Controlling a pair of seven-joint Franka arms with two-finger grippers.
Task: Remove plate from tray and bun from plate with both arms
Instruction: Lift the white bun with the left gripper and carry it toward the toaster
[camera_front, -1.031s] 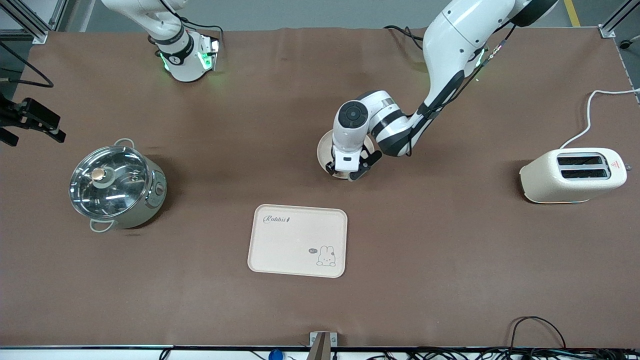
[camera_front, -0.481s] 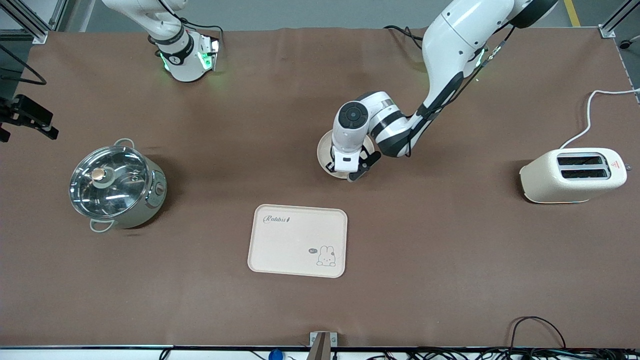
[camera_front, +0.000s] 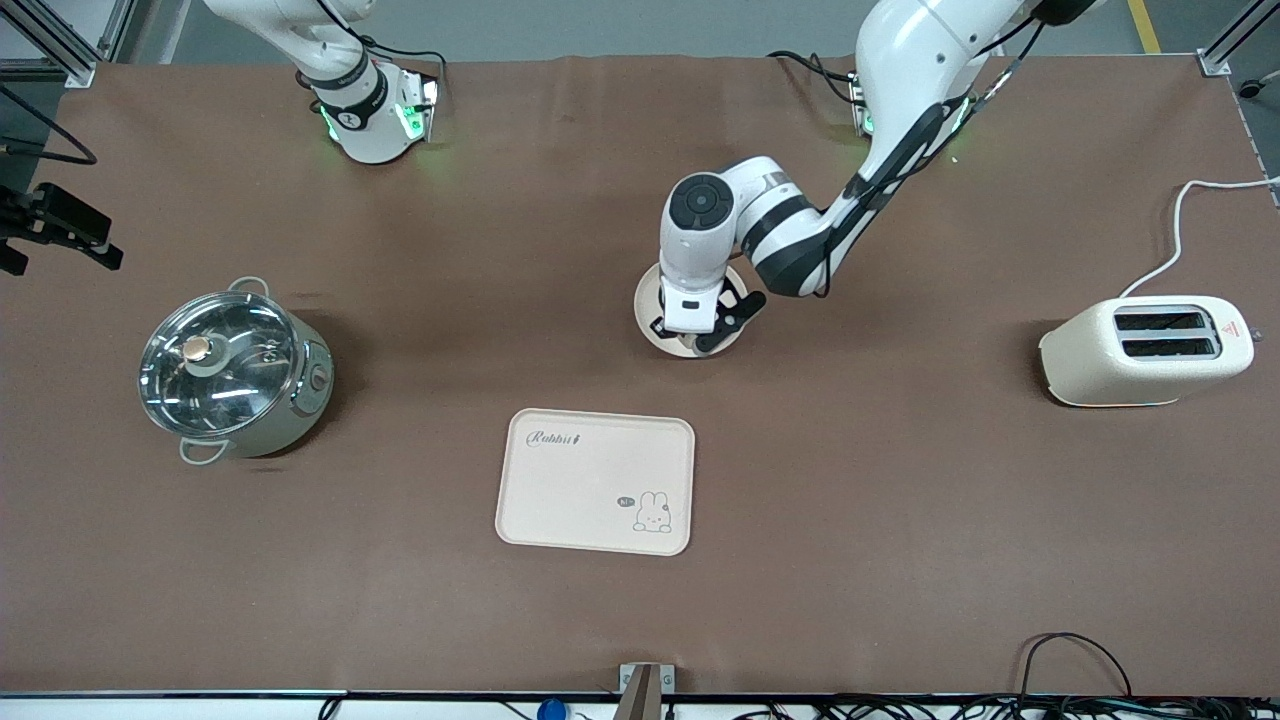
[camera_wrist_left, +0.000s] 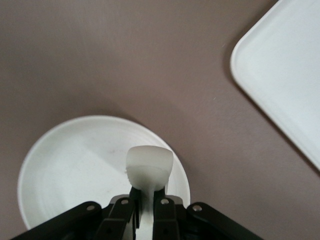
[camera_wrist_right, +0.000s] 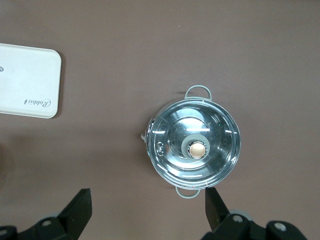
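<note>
Left tool (camera_wrist_left: 145, 212) clamped on bun (camera_wrist_left: 149, 166), over plate (camera_wrist_left: 65, 165). Right tool (camera_wrist_right: 145, 212) wide apart, high over pot (camera_wrist_right: 194, 149), waiting.

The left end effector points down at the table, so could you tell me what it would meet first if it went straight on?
Most likely the plate: the left end effector hangs over it near its rim, shut on the bun. Height above it is unclear.

My left gripper (camera_front: 690, 337) covers most of the plate (camera_front: 645, 300), and the tray (camera_wrist_left: 285, 75) runs off frame.
</note>
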